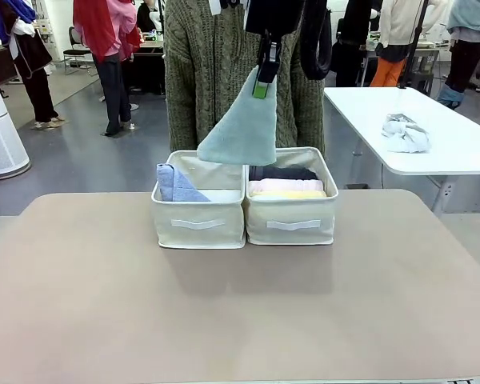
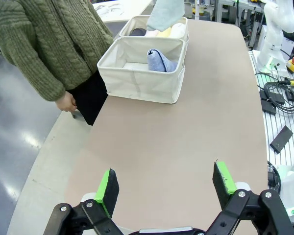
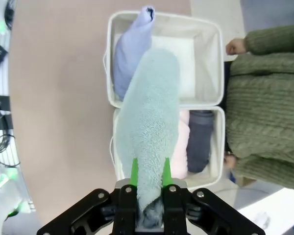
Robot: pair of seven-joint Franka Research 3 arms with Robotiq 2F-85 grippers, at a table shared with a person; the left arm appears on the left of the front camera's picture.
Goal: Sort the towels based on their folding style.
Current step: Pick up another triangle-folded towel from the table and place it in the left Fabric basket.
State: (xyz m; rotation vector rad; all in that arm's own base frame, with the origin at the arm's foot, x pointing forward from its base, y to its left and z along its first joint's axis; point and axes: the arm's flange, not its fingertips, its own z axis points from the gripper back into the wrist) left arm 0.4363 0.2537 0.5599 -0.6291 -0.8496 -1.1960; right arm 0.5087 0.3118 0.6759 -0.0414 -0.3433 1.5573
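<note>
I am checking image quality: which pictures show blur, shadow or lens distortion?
Front view: sharp, soft shadow on the table before the bins. Left wrist view: wide-angle bending at the edges, left end effector slightly soft. Right wrist view: grey-teal towel sharp, blurred near the right end effector.

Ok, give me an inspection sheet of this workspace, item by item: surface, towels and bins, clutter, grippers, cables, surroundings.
Surface: beige table, bare in front of the bins.
Job's things: two cream fabric bins side by side; light blue cone-folded towel in the left one; dark grey, pink and yellow rolled towels in the right one; grey-teal triangular terry towel hanging above the bins.
Clutter: nothing seen on the table.
Grippers: right gripper shut on the grey-teal towel; left gripper open, holding nothing.
Cables: black cables beside the table.
Surroundings: person in a green knit sweater behind the bins; crumpled cloth on a white table.
</note>
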